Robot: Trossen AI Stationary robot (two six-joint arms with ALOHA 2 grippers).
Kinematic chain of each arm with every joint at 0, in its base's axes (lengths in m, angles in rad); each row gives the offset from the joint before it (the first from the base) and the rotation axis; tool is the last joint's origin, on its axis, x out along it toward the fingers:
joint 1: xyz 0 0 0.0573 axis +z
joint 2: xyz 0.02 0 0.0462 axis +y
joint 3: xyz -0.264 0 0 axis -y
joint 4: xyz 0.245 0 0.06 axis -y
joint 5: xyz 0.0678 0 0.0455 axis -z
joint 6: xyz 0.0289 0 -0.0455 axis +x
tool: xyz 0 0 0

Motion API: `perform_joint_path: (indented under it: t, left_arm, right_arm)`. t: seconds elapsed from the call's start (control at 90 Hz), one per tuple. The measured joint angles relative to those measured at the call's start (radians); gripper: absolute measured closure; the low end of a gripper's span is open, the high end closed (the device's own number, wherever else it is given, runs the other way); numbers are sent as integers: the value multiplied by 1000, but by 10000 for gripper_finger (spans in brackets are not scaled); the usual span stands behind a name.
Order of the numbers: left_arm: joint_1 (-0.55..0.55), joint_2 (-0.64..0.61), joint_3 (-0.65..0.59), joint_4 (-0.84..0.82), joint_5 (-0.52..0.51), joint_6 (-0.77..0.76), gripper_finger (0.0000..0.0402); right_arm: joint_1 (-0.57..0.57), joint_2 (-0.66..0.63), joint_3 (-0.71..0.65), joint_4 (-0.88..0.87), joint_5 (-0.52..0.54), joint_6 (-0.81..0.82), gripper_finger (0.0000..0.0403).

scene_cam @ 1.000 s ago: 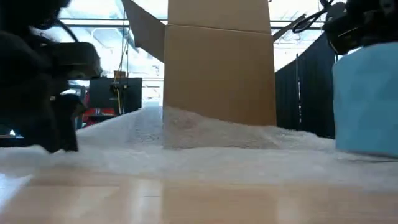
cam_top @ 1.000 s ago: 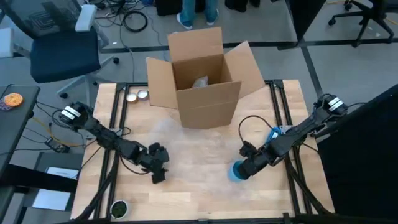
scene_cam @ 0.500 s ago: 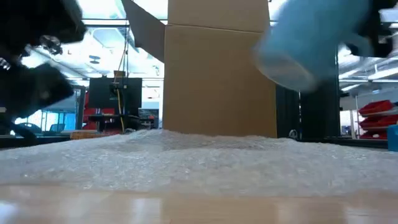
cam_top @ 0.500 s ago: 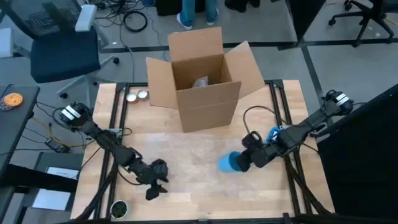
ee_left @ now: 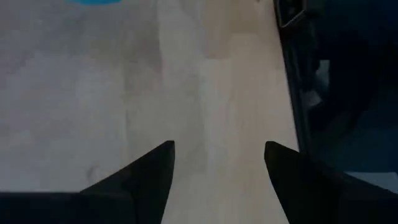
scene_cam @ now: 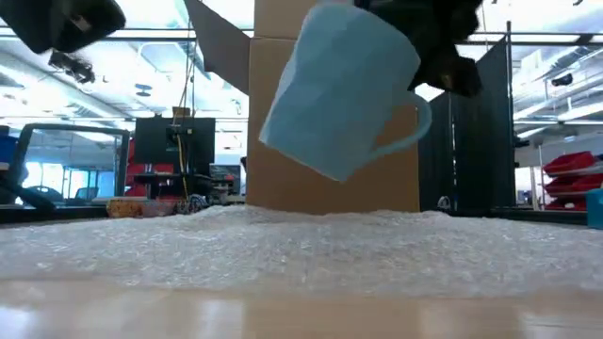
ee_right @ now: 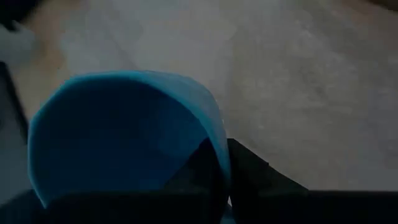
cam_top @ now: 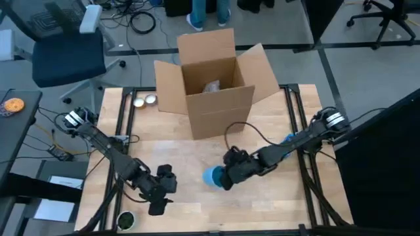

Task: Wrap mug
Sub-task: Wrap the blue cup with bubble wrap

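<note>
My right gripper (cam_top: 222, 177) is clamped on the rim of the blue mug (cam_top: 213, 176), one finger inside the cup and one outside, as my right wrist view shows. I hold the mug (scene_cam: 339, 89) tilted in the air above the sheet of bubble wrap (scene_cam: 301, 245), its open mouth angled up and its handle turned to the side. From above, the mug sits near the middle of the table (cam_top: 275, 210), in front of the box and over the pale wrap. My left gripper (cam_top: 159, 196) hangs near the table's front edge, well apart from the mug, with its fingers (ee_left: 146, 174) spread wide and nothing between them, bare wood and wrap below.
</note>
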Motion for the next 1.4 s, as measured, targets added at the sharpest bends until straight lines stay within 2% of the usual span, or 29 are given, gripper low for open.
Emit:
perform_joint_path:
  t: [0.233, 0.422, 0.689, 0.867, 0.967, 1.133, 1.256, 1.4]
  left_arm:
    - [-8, 0, 0, 7, -56, 23, 167]
    - [-8, 0, 0, 8, -74, 25, 167]
    - [-8, 1, 0, 20, -142, 26, 167]
    - [-8, 5, 0, 22, -183, 24, 167]
    - [-8, 12, 0, 32, -219, 22, 167]
    - [-7, 13, 0, 40, -298, -6, 167]
    - [-8, 13, 0, 32, -322, -6, 167]
    - [-7, 13, 0, 29, -325, -7, 167]
  right_arm:
    - [-96, 104, 110, -60, -124, -76, 402]
    - [-123, 164, 123, -49, -136, -113, 396]
    - [-143, 170, 126, -33, -98, -120, 326]
    - [-149, 167, 126, -27, -156, -139, 297]
    - [-150, 169, 126, -27, -156, -136, 314]
    - [-149, 170, 125, -12, -137, -99, 390]
    - [-142, 150, 130, -25, -149, -56, 393]
    - [-115, 119, 138, -35, -90, 53, 399]
